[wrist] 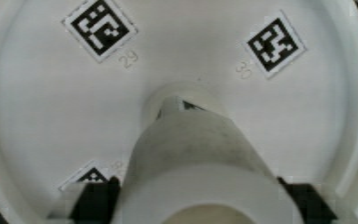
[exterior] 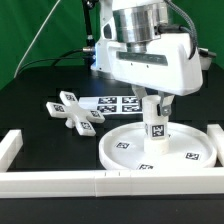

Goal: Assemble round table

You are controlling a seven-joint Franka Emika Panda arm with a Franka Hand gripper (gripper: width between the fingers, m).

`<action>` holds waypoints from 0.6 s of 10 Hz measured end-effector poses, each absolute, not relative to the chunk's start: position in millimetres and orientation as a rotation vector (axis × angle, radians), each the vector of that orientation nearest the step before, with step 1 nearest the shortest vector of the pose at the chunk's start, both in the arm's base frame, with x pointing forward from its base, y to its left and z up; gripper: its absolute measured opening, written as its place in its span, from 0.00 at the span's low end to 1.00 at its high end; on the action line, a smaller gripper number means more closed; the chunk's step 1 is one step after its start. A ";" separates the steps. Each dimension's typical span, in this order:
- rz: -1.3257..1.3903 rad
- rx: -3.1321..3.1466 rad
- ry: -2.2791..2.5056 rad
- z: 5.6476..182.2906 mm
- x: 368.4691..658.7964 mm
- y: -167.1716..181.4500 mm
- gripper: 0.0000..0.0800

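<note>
White plastic leg (exterior: 156, 128), upright on the hub of the round disc (exterior: 112, 148), clenched in the gripper (exterior: 155, 103). Seen only from outside: cross-shaped base (exterior: 75, 112), near the disc but apart. Seen only from the wrist: dark pads (wrist: 91, 197) against both leg sides.

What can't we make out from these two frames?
1. Tool grip on the leg: exterior view, the leg partly hides one of the fingertips; wrist view, the edge cuts them off.
2. Leg seating in the round disc's hub: the leg covers it in wrist view.
3. Marker board: exterior view, the tool covers its end on that view's right.
</note>
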State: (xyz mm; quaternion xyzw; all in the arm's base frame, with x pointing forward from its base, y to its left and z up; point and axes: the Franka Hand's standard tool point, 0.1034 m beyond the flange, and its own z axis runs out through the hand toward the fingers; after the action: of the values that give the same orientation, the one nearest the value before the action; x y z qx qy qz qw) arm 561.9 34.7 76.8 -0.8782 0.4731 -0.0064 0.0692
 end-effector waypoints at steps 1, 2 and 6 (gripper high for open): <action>-0.009 -2.763 1.215 77.0 560.5 36.1 0.68; -0.029 -2.860 0.967 78.5 562.8 34.6 0.68; -0.027 -3.004 0.324 76.6 562.1 35.7 0.81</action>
State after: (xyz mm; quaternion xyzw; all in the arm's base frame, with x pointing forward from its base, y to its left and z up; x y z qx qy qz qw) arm 562.1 35.7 76.6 -0.9924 0.1069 -0.0090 0.0601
